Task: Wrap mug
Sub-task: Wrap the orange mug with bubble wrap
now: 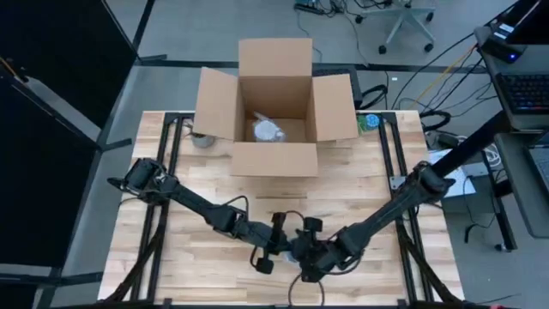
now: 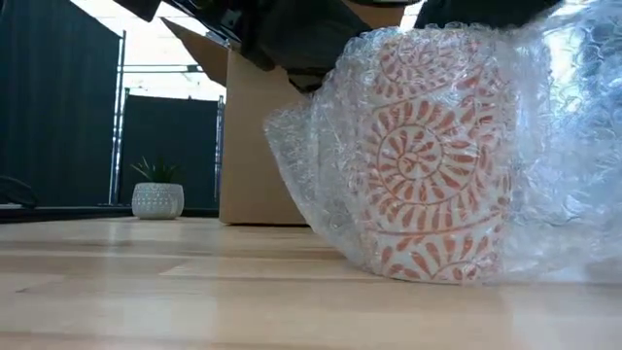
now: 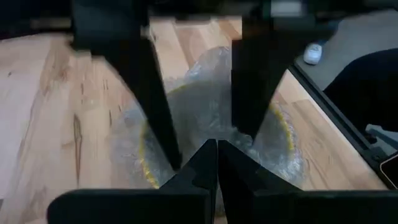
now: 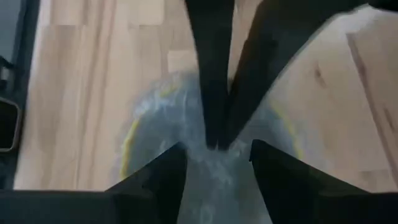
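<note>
A mug with an orange spiral pattern [image 2: 432,165] stands upright on its base on the wooden table [image 2: 146,282], wrapped in clear bubble wrap [image 2: 311,156]. Both grippers meet right above it at the table's near middle. My left gripper [image 3: 216,155] is shut, its tips in the bubble wrap over the mug's yellow-rimmed mouth [image 3: 146,155]. My right gripper [image 4: 217,165] is open, its fingers standing on either side of the left gripper's tips. In the high view the grippers [image 1: 292,245] hide the mug. My left gripper comes from above, pointing down, and its shut fingertips [image 4: 217,134] press on the bubble wrap inside the mug's mouth [image 3: 205,106]. Whether a fold lies between them, I cannot tell. My right gripper's spread fingertips [image 3: 171,155] reach down into the same bubble wrap [image 4: 205,180] over the mouth, from above.
An open cardboard box [image 1: 274,159] stands at the far middle with a wrapped thing [image 1: 268,130] inside. A small white plant pot [image 2: 157,199] sits far left of the box. Bare tabletop lies to the left and right of the mug.
</note>
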Available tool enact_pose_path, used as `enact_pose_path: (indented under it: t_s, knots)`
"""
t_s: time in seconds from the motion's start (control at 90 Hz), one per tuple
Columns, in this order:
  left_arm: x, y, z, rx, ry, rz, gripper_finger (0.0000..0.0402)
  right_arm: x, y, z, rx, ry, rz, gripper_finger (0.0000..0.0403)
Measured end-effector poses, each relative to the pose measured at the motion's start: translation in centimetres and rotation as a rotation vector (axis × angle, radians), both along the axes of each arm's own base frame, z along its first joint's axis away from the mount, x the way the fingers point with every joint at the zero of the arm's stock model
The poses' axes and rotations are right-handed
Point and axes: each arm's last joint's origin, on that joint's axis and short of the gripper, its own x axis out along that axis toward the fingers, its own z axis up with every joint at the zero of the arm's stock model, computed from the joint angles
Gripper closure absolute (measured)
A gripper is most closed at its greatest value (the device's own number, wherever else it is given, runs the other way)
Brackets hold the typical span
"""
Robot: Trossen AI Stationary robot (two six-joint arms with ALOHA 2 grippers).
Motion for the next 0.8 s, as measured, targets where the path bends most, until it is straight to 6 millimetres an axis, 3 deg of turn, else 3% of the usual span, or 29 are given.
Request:
enact_pose_path:
  t_s: [0.211, 0.5, 0.7, 0.8]
  knots:
    - [-0.4, 0.2, 1.3, -0.005, -0.018, -0.001, 0.0401, 0.2, -0.2, -0.2, 0.001, 0.012, 0.006, 0.0236]
    - [-2.0, 0.9, 5.3, -0.020, -0.062, 0.007, 0.0401, 0.2, -0.4, -0.3, 0.012, 0.040, 0.034, 0.0237]
    - [-4.8, 1.3, 6.6, 0.036, 0.096, 0.111, 0.0401, 0.3, -0.4, -0.4, 0.006, 0.043, 0.045, 0.0237]
    - [-6.4, 1.2, 5.7, 0.054, 0.206, 0.140, 0.0401, 0.3, -0.5, -0.4, 0.003, 0.044, 0.050, 0.0237]
